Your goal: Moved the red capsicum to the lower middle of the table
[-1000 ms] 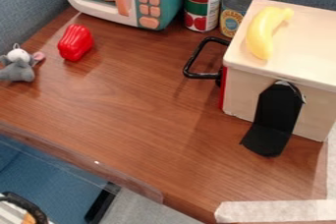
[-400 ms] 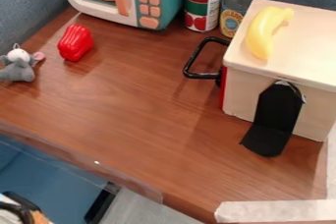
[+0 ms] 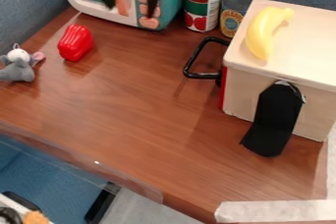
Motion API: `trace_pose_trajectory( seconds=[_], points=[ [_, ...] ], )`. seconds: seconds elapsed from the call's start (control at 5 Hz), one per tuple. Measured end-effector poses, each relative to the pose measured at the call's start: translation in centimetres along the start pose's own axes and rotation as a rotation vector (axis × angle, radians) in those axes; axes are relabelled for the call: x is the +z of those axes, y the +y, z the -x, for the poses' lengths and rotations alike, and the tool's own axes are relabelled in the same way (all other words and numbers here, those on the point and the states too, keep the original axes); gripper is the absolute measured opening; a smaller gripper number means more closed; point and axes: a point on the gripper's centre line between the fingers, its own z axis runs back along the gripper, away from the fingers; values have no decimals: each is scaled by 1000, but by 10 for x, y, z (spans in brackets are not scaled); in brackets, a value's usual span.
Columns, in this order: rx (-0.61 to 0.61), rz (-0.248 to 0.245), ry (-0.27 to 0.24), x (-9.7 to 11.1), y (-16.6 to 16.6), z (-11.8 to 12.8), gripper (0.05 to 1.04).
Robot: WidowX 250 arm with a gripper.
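Gripper [image 3: 130, 9] at top of view, in front of toy microwave [image 3: 173, 2], fingers spread, holding nothing. Red capsicum [image 3: 75, 42] on table [image 3: 144, 100], down-left of gripper in view, long axis near upright there. Likely approach: leftward, then down.

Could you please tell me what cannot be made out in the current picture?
All in the camera view:
Gripper: upper part, cut off by the top edge.
Microwave: part of its front and inside, behind the gripper.
Box: right end, cut off by the right edge.
Capsicum: underside, hidden by its own body.
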Motion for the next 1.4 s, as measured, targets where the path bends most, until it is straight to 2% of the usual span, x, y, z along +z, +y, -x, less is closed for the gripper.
trace_pose_trajectory(
  seconds=[0.2,0.6,0.8,1.0,1.2,1.4],
  points=[
    [-19,73,-28,-36,44,0,1001],
    [62,131,-22,-83,129,-6,1001],
    [101,141,-13,-96,131,-5,1001],
    [66,152,-30,-95,114,-13,1000],
    [31,134,-29,-94,102,-9,1000],
    [54,119,-74,-74,110,-11,1000]
  ],
)
